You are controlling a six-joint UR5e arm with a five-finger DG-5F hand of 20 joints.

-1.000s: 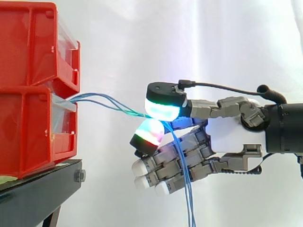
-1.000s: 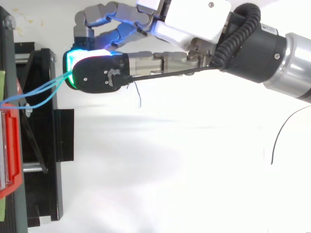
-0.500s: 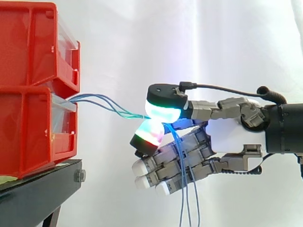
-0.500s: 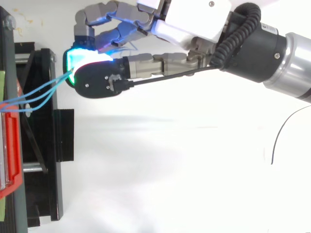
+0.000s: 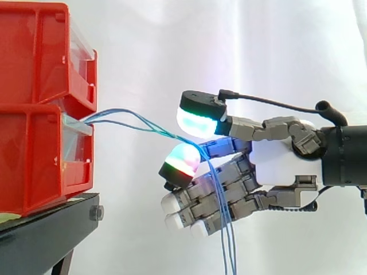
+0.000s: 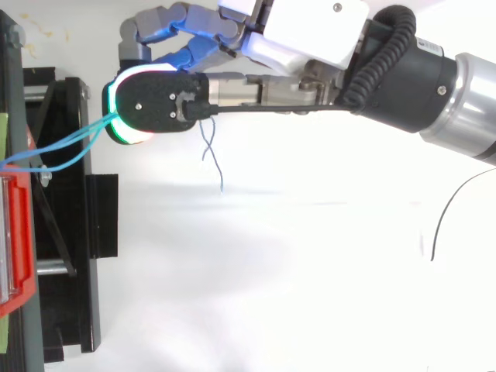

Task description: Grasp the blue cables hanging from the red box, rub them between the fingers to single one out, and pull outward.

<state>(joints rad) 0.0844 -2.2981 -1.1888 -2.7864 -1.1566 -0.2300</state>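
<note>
Several thin blue cables (image 5: 137, 121) leave the lower red bin (image 5: 34, 166), run right to my hand (image 5: 281, 166), then hang down past its curled fingers. They pass between the cyan-green thumb pad (image 5: 198, 119) above and a red-green finger pad (image 5: 181, 162) below, resting on the lower pad. A narrow gap shows under the thumb pad. From above, the cables (image 6: 62, 147) reach the thumb (image 6: 151, 105) from the left, and a loose end (image 6: 211, 159) dangles just beyond it. The hand (image 6: 302, 31) comes in from the upper right.
A second red bin (image 5: 34, 51) is stacked on the lower one; both sit on a black stand (image 5: 46, 229). From above, the stand (image 6: 70, 217) fills the left side. A white curtain lies behind. A thin dark wire (image 6: 443, 221) lies at the right.
The thumb pad has risen slightly off the lower finger pad. The hanging cable ends have swung together, and a loose end now shows past the thumb from above.
</note>
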